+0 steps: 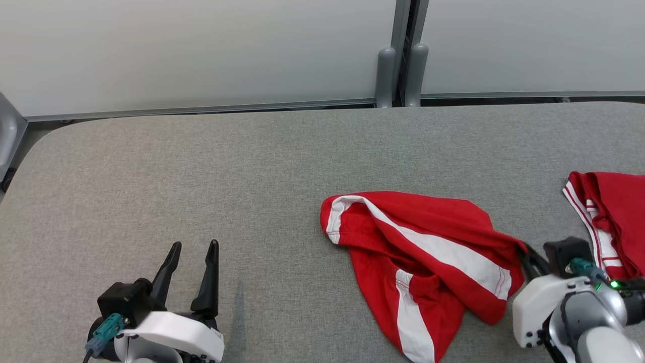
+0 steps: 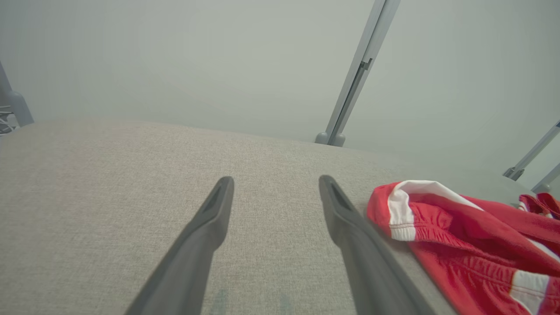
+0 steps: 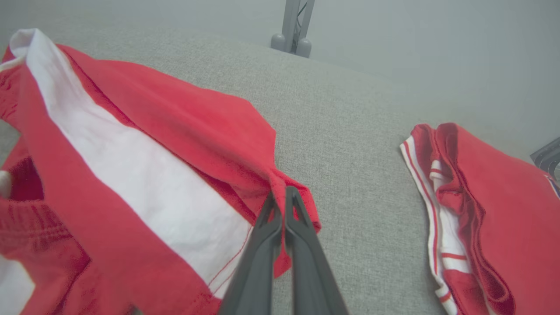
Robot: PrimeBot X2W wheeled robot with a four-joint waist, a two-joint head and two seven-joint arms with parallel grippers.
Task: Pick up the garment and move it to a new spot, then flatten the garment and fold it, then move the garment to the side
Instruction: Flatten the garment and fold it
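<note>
Nearest the robot, the left gripper (image 1: 194,245) sat low at the front of the table (image 1: 201,166), fingers spread wide and holding nothing, with bare grey cloth between it and the work. Over on the other side the right gripper (image 3: 282,197) had its fingers pressed together on a red hem corner of the garment (image 1: 418,242), and that was the grip that mattered. From that pinch the crumpled red-and-white shorts ran away to the robot's left, white stripe slanting up toward the waistband end, so any carry looked like the right arm's job; the left was well apart. Further right lay a second red garment (image 1: 615,217), folded, near the pinching wrist but clear of it. Beyond stood the pale partition (image 1: 201,50).
</note>
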